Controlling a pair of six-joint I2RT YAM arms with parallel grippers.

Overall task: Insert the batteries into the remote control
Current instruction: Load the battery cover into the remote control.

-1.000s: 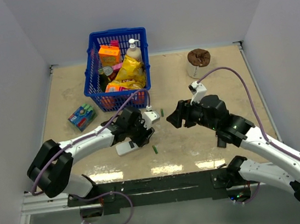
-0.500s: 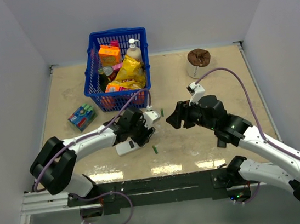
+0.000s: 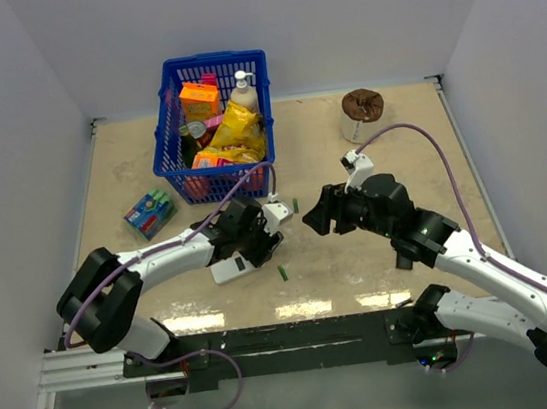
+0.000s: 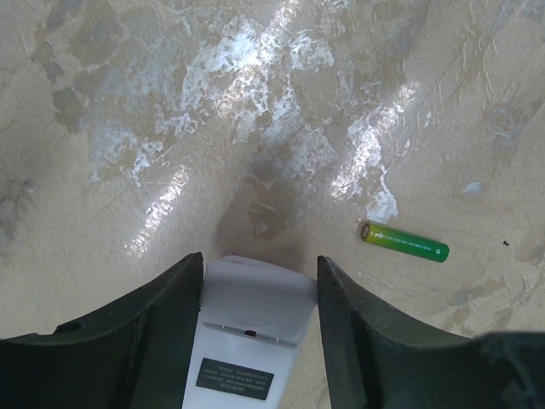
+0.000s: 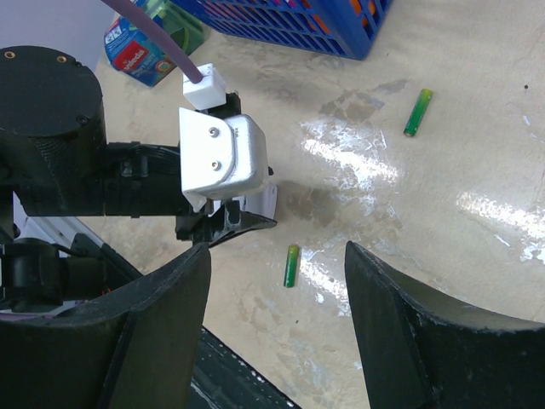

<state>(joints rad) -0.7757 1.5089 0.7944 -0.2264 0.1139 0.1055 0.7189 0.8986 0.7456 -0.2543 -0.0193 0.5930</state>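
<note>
On the glossy beige worktop, the left end effector clamps the flat white plastic remote control; the right end effector gapes empty. The slim green battery looks light and likely to roll: pinch it mid-length.

Your arms are white links with black joints. The left claw and right claw are black. A purple cable trails each arm, and a white two-screw block caps the left wrist.

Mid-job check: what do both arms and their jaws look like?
The left arm and the right arm both have white tubular links, black joint housings and broad, curved black jaws. A purple cable runs along each arm, and a small white block sits at the wrist.
</note>
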